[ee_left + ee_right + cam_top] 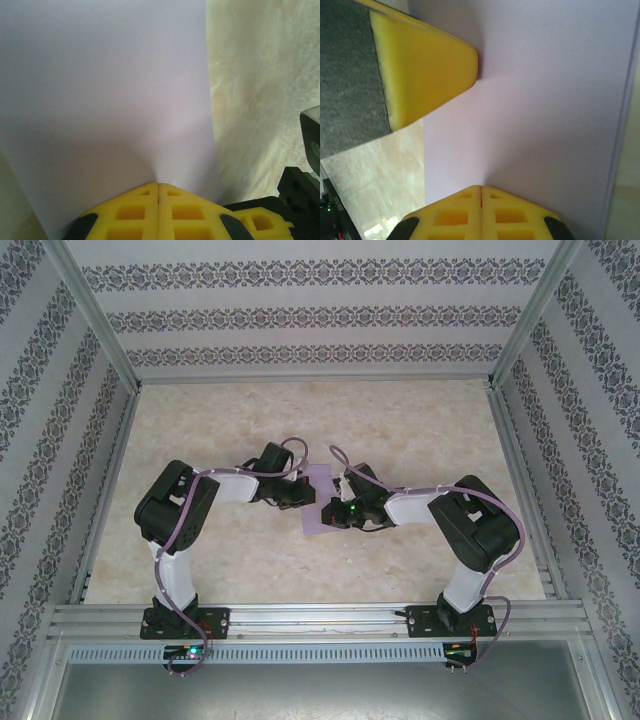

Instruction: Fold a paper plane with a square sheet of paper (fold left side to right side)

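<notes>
The square sheet of paper (pixel 320 483) is pale lavender and lies flat on the table in the middle, between the two arms. My left gripper (pixel 300 495) is shut, and its yellow tips (pixel 159 184) touch the sheet's (pixel 105 95) surface, where a faint dent shows. My right gripper (pixel 333 512) is shut too, its tips (pixel 480 186) set against the paper (pixel 535 100) from the other side. The left gripper's fingers (pixel 425 65) rest on the sheet at the upper left of the right wrist view. A second paper layer shows along the sheet's right edge there.
The table top (pixel 420 430) is pale marbled beige, open on all sides of the paper. Patterned walls (pixel 310 315) close the back and both sides. A metal rail (pixel 320 620) carries the arm bases at the near edge. Part of the right gripper's body (pixel 300 192) shows in the left wrist view.
</notes>
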Available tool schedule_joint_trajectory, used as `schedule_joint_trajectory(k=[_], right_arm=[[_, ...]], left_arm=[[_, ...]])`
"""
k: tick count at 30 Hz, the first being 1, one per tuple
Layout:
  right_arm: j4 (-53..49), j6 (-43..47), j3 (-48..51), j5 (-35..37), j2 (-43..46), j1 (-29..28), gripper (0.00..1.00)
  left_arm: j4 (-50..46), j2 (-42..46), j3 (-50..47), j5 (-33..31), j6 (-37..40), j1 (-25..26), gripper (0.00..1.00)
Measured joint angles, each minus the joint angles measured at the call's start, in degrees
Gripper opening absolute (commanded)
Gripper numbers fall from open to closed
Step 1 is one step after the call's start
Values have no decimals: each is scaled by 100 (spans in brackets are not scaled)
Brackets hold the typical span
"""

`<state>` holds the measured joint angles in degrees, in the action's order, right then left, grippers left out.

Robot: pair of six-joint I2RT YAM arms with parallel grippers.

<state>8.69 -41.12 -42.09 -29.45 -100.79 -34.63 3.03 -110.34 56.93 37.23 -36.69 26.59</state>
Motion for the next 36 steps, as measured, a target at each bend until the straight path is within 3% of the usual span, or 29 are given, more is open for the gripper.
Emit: schedule_joint_trajectory(k=[17, 26, 36], right_arm=[[28, 103, -79, 4, -79, 37, 0], [2, 103, -94, 4, -83, 39, 0], [-46, 107, -122, 4, -87, 42, 0]], left_arm=[[-55, -391, 463, 354, 87, -448, 5], [-133, -623, 935, -42, 334, -837, 4], [-525, -850, 1360, -13, 461, -876, 4]])
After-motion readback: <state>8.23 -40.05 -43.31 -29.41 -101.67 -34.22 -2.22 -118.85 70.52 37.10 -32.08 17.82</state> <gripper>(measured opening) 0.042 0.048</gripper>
